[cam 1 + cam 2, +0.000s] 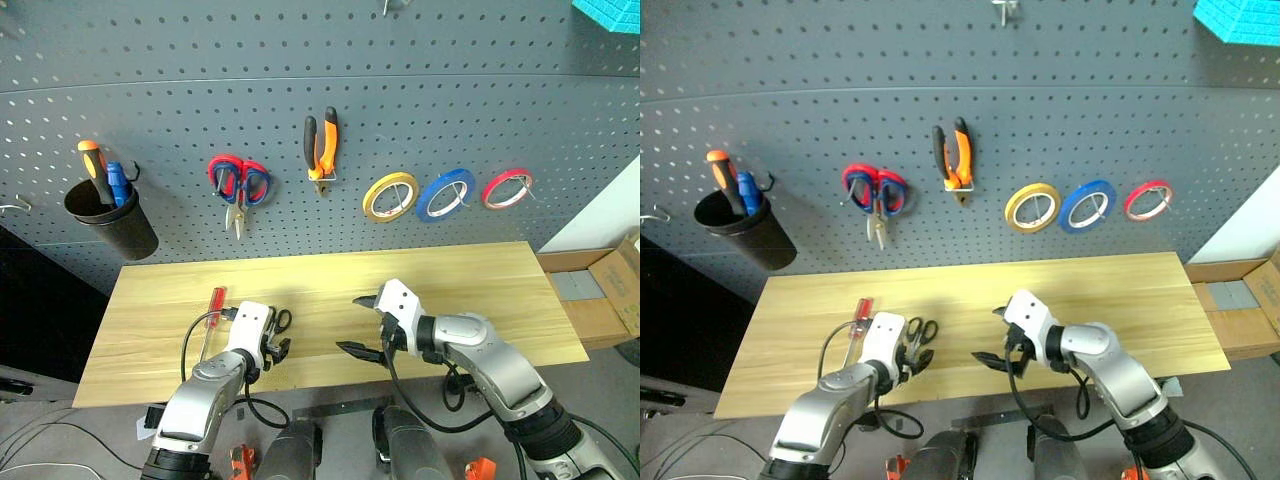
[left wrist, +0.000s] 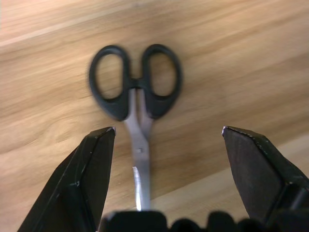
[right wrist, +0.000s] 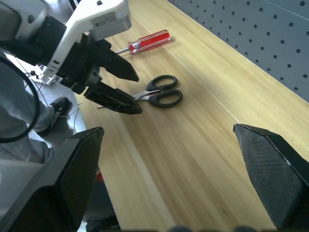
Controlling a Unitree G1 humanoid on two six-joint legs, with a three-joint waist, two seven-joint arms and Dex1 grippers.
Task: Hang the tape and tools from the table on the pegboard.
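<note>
Black-handled scissors (image 2: 135, 96) lie flat on the desk (image 1: 480, 290), loops pointing away from the left hand (image 3: 113, 84), blades running back between its spread, empty fingers. The right hand (image 1: 362, 324), likewise wide open and empty, is placed farther off.

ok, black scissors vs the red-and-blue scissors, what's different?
Place: the black scissors lie flat on the table; the red-and-blue scissors hang on the pegboard.
Handles: black scissors all black; red-and-blue scissors red loops with blue inside.
Access: the open left gripper straddles the black scissors' blades; nothing is near the red-and-blue scissors.
Blades: black scissors closed; red-and-blue scissors slightly open.
</note>
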